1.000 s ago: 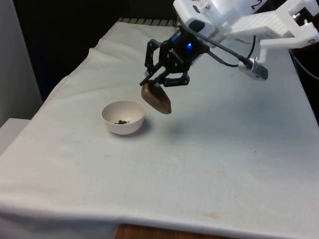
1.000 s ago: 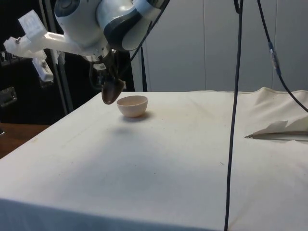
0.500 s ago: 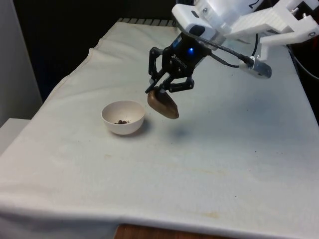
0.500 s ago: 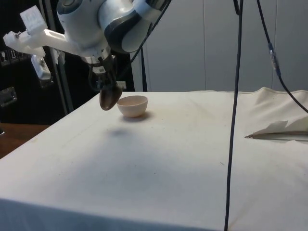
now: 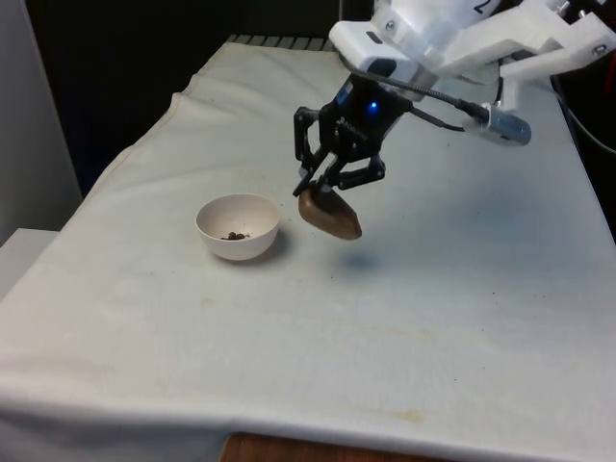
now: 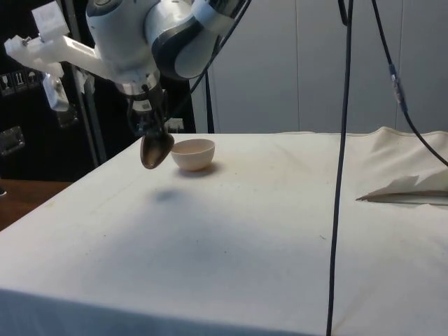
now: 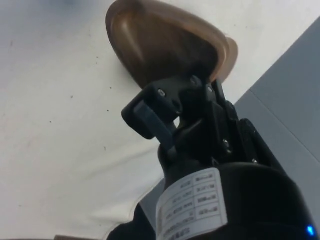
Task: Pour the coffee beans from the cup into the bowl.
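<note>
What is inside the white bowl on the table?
A few dark coffee beans lie at the bottom of the white bowl in the front view. From the side view the bowl's wall hides its inside. The gripper holds the brown cup tilted, beside the bowl.

The claw grips the rim of a tilted brown cup above the white cloth.
</note>
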Available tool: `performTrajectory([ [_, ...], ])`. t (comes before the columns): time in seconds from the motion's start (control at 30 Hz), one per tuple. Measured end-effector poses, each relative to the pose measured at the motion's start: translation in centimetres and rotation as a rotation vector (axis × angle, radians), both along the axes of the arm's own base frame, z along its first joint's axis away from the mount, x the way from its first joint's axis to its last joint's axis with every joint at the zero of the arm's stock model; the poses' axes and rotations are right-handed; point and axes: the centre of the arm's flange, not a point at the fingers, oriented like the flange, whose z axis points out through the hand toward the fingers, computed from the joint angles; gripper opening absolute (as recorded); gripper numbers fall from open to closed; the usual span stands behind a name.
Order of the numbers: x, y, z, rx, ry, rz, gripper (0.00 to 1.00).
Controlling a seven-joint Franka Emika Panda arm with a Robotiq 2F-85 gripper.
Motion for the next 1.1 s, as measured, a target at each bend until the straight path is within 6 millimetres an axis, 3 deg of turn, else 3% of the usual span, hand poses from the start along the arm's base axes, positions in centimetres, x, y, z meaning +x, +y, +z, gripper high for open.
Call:
performTrajectory([
  [1.1, 0.6, 0.5, -1.6, 0.191, 0.033, 0.092, 0.00],
])
